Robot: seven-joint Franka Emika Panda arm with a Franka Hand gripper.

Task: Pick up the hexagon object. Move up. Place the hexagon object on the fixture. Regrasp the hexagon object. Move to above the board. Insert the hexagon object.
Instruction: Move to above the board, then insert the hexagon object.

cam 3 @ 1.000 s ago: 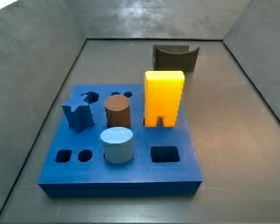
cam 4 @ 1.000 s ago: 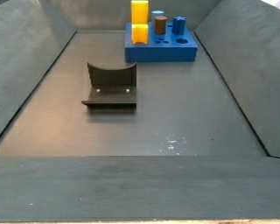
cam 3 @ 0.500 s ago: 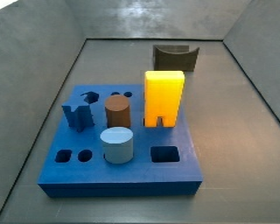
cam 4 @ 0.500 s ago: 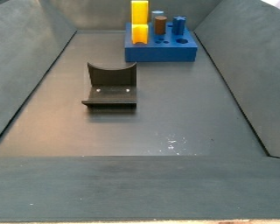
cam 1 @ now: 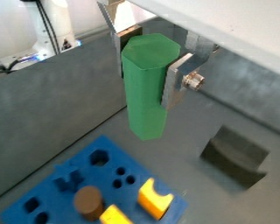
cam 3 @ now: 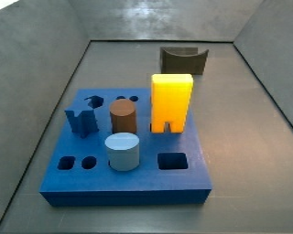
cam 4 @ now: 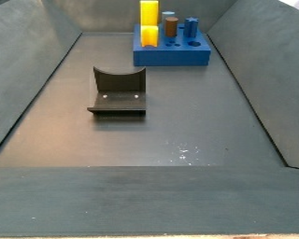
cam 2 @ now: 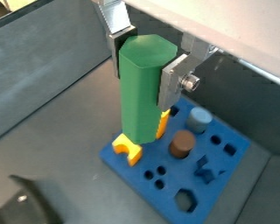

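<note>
The hexagon object (cam 1: 149,83) is a matte green prism with flat facets and a hexagonal end face, smooth and unmarked. In both wrist views it hangs upright between the flat silver finger plates (cam 1: 178,79), which press against its upper sides; the gripper (cam 2: 149,61) is closed on it, with the lower half of the prism projecting free below the plates. A round silver screw head shows on one plate.

Both wrist views place the gripper high above the floor, with the board (cam 2: 230,171) far beneath. The board is a flat blue slab with cut holes of differing outline; from it rise a tall yellow block (cam 3: 172,101) with a notch at its foot, a brown cylinder (cam 3: 124,116), a light-blue cylinder (cam 3: 122,151) and a dark blue star-shaped peg (cam 3: 78,121). All look smooth and plastic-like.

The fixture (cam 4: 117,91), a dark grey-brown bracket with a curved notch in its top, stands on the grey floor apart from the board and carries nothing. A wrist view shows it beside the board (cam 1: 236,153).

Neither side view shows the gripper or the prism; only the wrist views do. Whether the prism hangs directly over the board appears likely but cannot be confirmed.
</note>
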